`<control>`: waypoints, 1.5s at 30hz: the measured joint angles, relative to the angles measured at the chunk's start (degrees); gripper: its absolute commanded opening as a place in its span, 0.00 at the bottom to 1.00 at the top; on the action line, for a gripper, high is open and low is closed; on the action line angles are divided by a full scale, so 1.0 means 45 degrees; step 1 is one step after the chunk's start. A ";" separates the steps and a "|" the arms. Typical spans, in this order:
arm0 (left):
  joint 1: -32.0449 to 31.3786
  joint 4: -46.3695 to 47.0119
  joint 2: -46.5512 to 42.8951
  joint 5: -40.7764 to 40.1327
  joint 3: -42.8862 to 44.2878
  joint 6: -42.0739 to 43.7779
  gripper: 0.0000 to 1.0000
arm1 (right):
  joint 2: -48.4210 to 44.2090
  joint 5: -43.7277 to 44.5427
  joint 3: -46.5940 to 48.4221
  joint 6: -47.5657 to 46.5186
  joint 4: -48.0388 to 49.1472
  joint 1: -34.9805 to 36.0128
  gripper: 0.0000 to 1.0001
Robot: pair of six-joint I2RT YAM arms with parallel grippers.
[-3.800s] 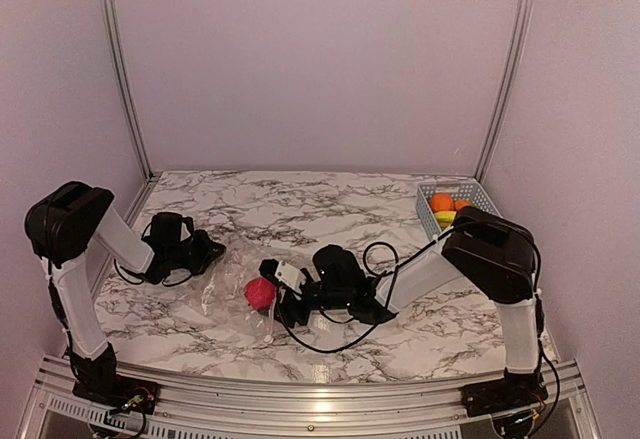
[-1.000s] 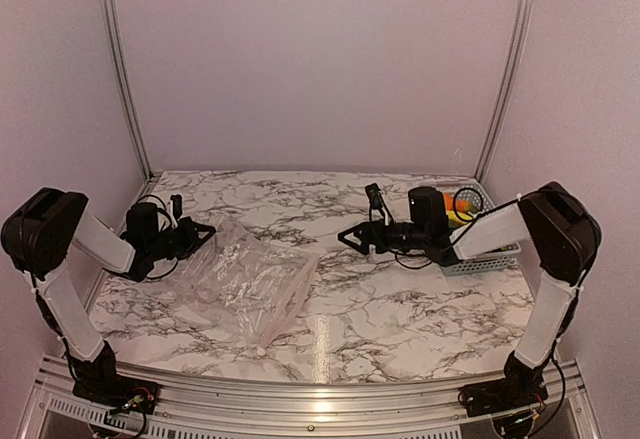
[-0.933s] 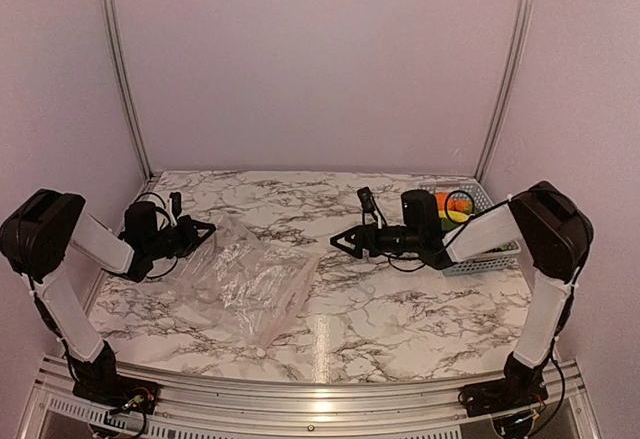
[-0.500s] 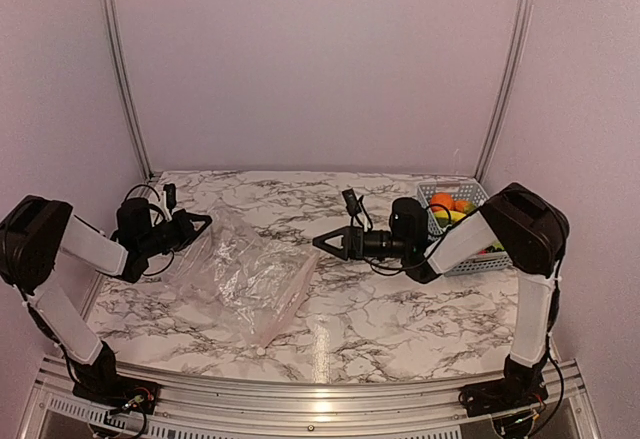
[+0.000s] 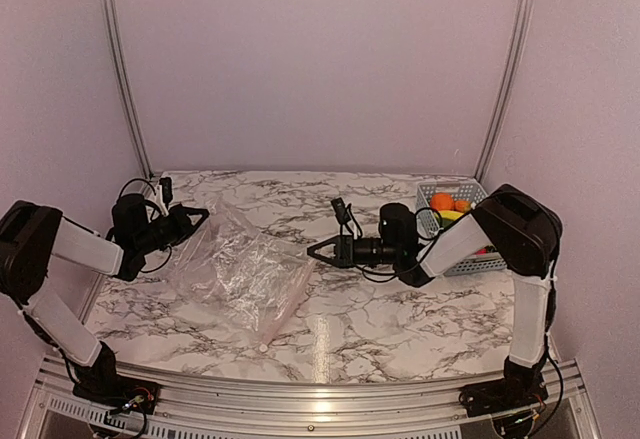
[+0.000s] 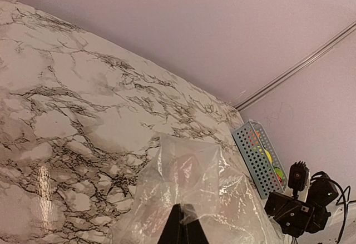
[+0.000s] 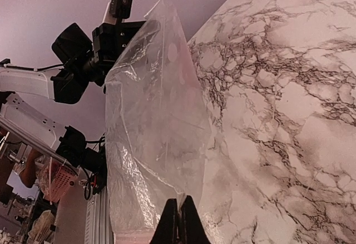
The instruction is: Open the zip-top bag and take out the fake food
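The zip-top bag (image 5: 238,271) lies spread over the left half of the marble table (image 5: 400,329), stretched between the two arms. Its near part rests on the surface and its far left corner is raised. The left gripper (image 5: 198,216) is at that raised corner, level and pointing right. In the left wrist view its fingers (image 6: 176,230) are pressed together with the crinkled clear plastic rising straight from their tips, so it is clamped on the bag. The right gripper (image 5: 313,251) reaches in from the right, level and pointing left, and its tips meet the bag's right corner. In the right wrist view its fingertips (image 7: 179,224) are together at the edge of the plastic, which appears to be pinched between them. From there the bag fans out toward the left arm. The fake food (image 5: 441,202) sits well apart from the bag in a light blue slotted basket (image 5: 468,190) at the table's far right, behind the right arm; orange and yellow pieces show.
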 measured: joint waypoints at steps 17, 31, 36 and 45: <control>0.0068 -0.0976 -0.0272 0.1025 -0.0010 -0.0083 0.08 | -0.1506 0.1438 0.1146 -0.3623 -0.5100 -0.2186 0.00; 0.0661 -0.2297 -0.0267 0.0325 -0.0015 0.0321 0.62 | -0.1010 0.3857 0.3769 -0.6139 -0.9262 -0.3123 0.75; 0.0651 -0.3196 -0.1190 0.0185 -0.0627 0.0806 0.98 | -0.2463 0.3740 0.2302 -0.6382 -0.9403 -0.3104 0.83; 0.0277 -0.6581 -0.3920 -0.1073 -0.0432 0.2351 0.99 | -0.5945 0.3730 -0.0792 -0.6465 -0.8884 -0.3094 0.99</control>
